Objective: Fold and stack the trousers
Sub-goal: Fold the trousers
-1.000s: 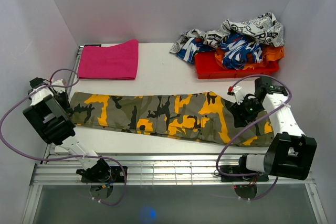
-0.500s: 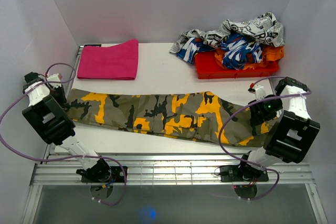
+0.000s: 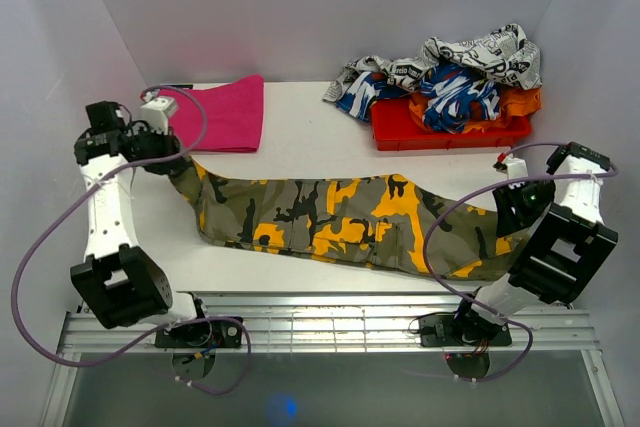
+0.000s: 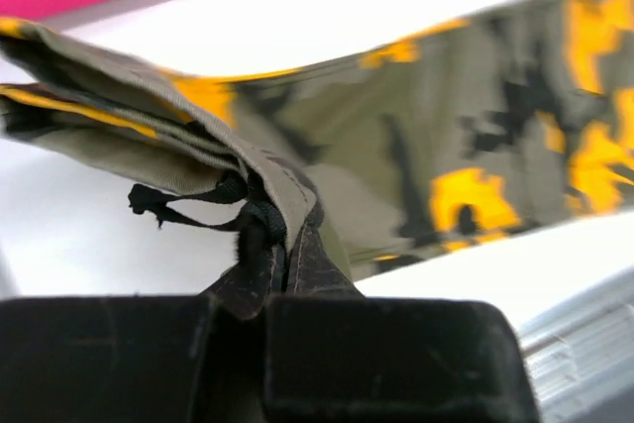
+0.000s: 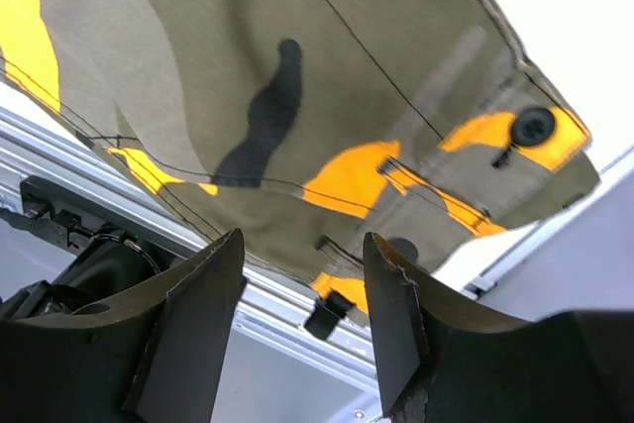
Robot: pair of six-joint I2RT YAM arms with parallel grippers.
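Note:
The camouflage trousers (image 3: 340,222) lie lengthwise across the table, waist at the right and leg ends at the far left. My left gripper (image 3: 172,159) is shut on the leg hems and holds them raised off the table beside the pink cloth. In the left wrist view the jaws (image 4: 284,250) pinch the bunched hem, and the trousers (image 4: 446,126) trail away to the right. My right gripper (image 3: 512,212) hovers over the waist end, open. In the right wrist view its fingers (image 5: 396,314) stand apart with nothing between them, above the trousers (image 5: 248,76) and a black waist button (image 5: 533,126).
A folded pink cloth (image 3: 208,114) lies at the back left. A red tray (image 3: 400,132) at the back right holds a pile with a newsprint garment (image 3: 480,52) and a blue-and-white garment (image 3: 455,92). A metal rail (image 3: 330,322) runs along the front edge; white walls close in both sides.
My left arm has swung from the front left up toward the pink cloth, lifting the leg ends and dragging them right. The right arm has moved right over the waist end.

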